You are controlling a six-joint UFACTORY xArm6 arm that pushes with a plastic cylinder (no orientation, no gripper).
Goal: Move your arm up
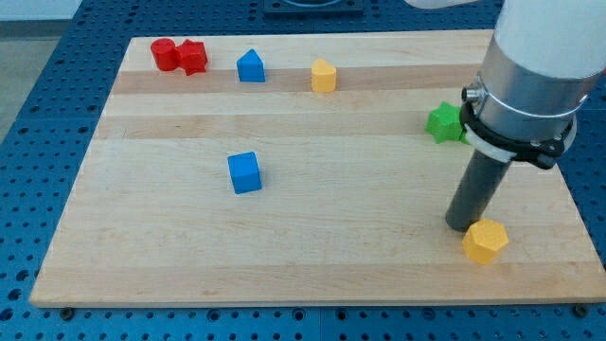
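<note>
My tip [463,225] rests on the board [142,246] at the view's lower right, just left of and touching or nearly touching the yellow hexagon [485,241]. No claw on this arm: it ends in a plain rod. Green star [442,122] sits above, partly behind the arm. Blue cube [244,173] lies mid-board, left. Along the top edge: two red blocks [179,55] touching, blue house-shaped block [251,65], second yellow block [324,76].

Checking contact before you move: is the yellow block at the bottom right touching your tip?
Seems so: my tip meets the yellow hexagon's upper-left edge, no gap visible.
</note>
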